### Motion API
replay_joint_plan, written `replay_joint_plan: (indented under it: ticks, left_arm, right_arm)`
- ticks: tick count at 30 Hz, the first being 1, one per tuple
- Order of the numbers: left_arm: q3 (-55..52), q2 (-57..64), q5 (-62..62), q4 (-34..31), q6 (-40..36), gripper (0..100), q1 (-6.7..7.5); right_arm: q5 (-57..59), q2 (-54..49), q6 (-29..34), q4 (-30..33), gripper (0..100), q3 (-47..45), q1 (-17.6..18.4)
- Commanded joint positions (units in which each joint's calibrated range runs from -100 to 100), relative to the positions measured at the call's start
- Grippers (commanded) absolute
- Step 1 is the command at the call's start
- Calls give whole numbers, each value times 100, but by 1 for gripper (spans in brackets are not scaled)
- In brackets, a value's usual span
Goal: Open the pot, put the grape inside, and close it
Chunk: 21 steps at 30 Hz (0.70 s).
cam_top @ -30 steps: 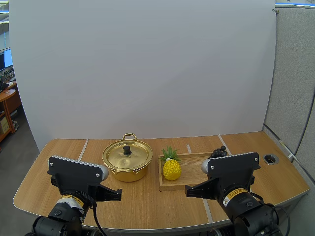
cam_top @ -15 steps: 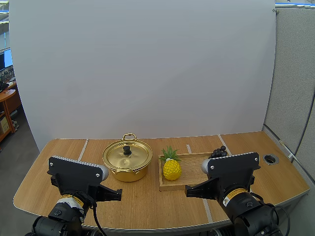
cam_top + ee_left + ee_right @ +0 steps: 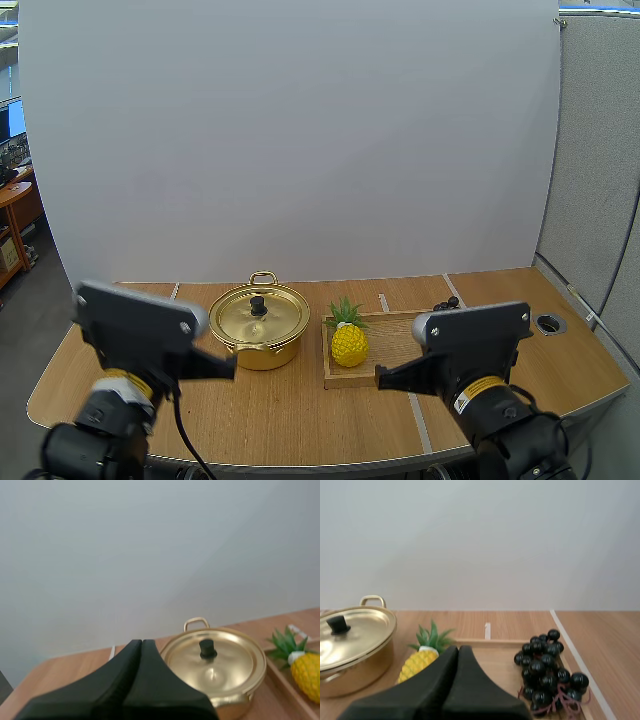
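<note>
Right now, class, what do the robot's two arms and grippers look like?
The left arm and right arm are black with rounded joints, each bearing a yellow label with black print. The left gripper and right gripper have matte black fingers tapering to a narrow tip.

The left arm (image 3: 135, 325) and right arm (image 3: 475, 335) are black, each topped by a grey block with silver corner screws and a yellow label, apparently a warning sticker. The left gripper (image 3: 141, 644) and right gripper (image 3: 458, 650) are matte black, tapering.
</note>
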<state>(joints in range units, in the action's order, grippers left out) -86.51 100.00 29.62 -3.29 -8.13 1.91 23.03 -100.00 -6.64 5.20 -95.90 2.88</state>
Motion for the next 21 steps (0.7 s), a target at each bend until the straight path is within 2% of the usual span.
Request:
replay_joint_plan:
  ticks: [1,4,10,15,21]
  left_arm:
    - [735,0,79,-43,-128,0,26]
    - [1220,0,300,-43,-128,0,26]
    - [1925,0,360,-54,-109,0,26]
    - [2690,0,1697,-78,-109,0,26]
    - [3394,0,2318,-78,-109,0,26]
  right_arm:
    - [543,0,-10,-228,0,886,9]
    - [1163,0,-10,-323,0,1653,9]
    - [1234,0,-10,-155,0,2875,9]
    - [1772,0,-10,193,0,3815,9]
    - [2410,0,-10,201,0,4625,9]
